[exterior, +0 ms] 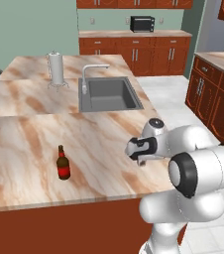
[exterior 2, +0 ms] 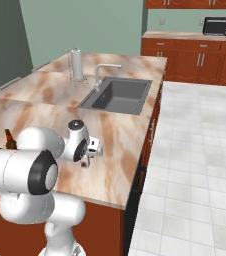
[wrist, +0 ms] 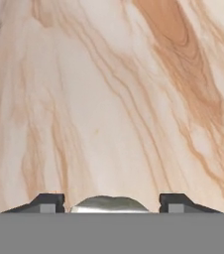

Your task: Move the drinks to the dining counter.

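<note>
The robot's two dark fingers (wrist: pixel 111 204) stand apart over the beige-brown marbled worktop (exterior: pixel 29 144) of the large island. In the hand view, the rounded pale grey top of something sits between the fingertips (wrist: pixel 47 202), low at the frame edge, with a gap on either side; what it is cannot be told. The fingers point down at the bare marbled surface near the island's front edge.

The small dark brown glass bottle with a red label (exterior: pixel 63 163) stands upright on the worktop, well apart from the fingers, off to their left.

Beyond the fingers, farther along the island, lie the inset grey sink (exterior: pixel 108 94) with its pale tap (exterior: pixel 90 74), and a white paper-towel roll on a wire stand (exterior: pixel 56 69) beside it.
</note>
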